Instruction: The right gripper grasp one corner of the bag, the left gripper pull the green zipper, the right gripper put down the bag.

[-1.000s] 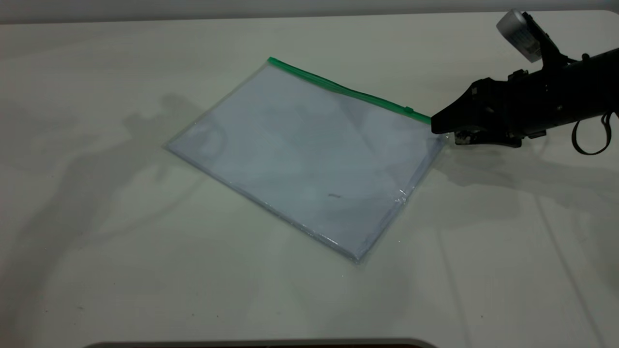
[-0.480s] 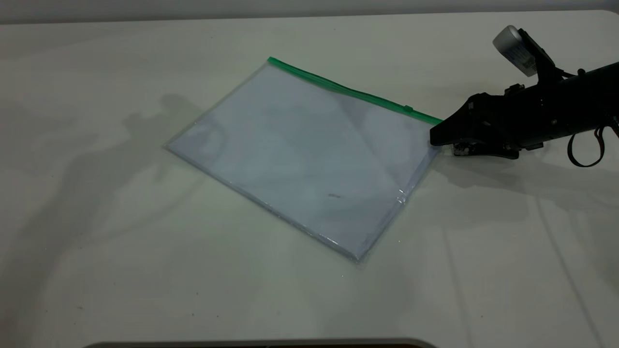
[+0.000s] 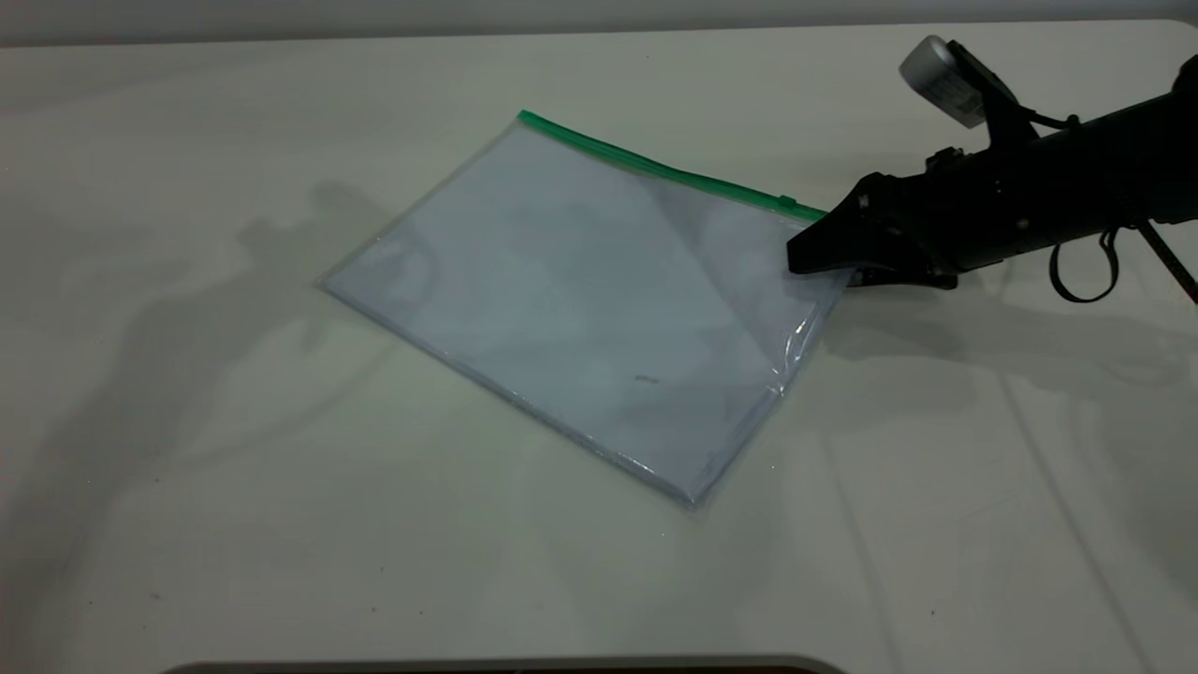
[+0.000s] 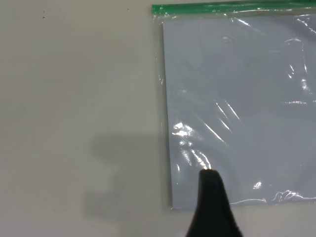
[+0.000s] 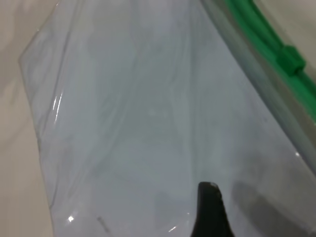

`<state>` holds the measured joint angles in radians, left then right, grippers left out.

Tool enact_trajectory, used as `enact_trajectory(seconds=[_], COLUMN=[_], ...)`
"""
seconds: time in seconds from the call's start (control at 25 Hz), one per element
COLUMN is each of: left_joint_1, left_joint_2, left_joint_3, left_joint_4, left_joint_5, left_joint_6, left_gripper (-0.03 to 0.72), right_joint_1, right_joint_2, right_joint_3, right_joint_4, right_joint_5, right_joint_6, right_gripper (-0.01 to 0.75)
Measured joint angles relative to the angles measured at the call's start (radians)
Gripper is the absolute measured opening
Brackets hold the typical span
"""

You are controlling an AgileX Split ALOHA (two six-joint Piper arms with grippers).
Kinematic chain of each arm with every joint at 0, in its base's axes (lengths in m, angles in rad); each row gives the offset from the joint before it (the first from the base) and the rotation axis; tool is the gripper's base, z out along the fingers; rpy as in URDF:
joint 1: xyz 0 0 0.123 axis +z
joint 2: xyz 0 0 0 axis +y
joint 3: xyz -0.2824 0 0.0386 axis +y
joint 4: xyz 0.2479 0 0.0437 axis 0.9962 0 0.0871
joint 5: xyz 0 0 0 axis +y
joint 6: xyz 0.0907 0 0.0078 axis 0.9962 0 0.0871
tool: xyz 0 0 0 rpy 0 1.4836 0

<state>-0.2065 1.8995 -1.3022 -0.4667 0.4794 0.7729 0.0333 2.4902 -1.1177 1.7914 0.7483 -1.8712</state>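
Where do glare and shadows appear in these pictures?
Exterior view: the right gripper casts a soft shadow on the table. Left wrist view: bright glare streaks on the bag. Right wrist view: the green zipper looks blurred.

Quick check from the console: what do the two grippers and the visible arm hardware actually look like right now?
The right gripper is a black tapered claw on a bulky black arm, with a looping black cable behind it and a silver-grey camera on top. The left gripper appears only in its own wrist view, as a plain matte black wedge tip with no cable showing.
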Motion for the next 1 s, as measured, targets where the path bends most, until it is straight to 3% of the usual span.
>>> enact_trajectory(seconds=[0.08, 0.2, 0.44, 0.48, 0.68, 1.0], left_joint_1=[0.000, 0.000, 0.000, 0.000, -0.005, -0.047], left_joint_2=[0.000, 0.000, 0.006, 0.011, 0.051, 0.129], left_joint_3=[0.000, 0.000, -0.001, -0.001, -0.001, -0.067], left_joint_4=[0.000, 0.000, -0.001, -0.004, -0.072, -0.290], left_joint_5=[0.000, 0.000, 0.000, 0.000, 0.000, 0.070], left_joint_6=[0.000, 0.000, 0.000, 0.000, 0.058, 0.384], left_gripper=[0.582, 0.582, 0.582, 0.582, 0.582, 0.582], right_joint_1=[0.003, 0.005, 0.006, 0.006, 0.007, 0.011], right_joint_2=[0.000, 0.000, 0.000, 0.000, -0.004, -0.116], right_joint_3=[-0.002, -0.003, -0.009, -0.015, -0.049, -0.054], right_joint_4=[0.000, 0.000, -0.001, -0.004, -0.062, -0.258], right_joint_5=[0.000, -0.001, 0.005, 0.014, 0.056, 0.050], right_joint_6=[0.000, -0.002, -0.008, -0.009, -0.026, -0.030], right_gripper=[0.535, 0.428, 0.070, 0.043, 0.034, 0.034])
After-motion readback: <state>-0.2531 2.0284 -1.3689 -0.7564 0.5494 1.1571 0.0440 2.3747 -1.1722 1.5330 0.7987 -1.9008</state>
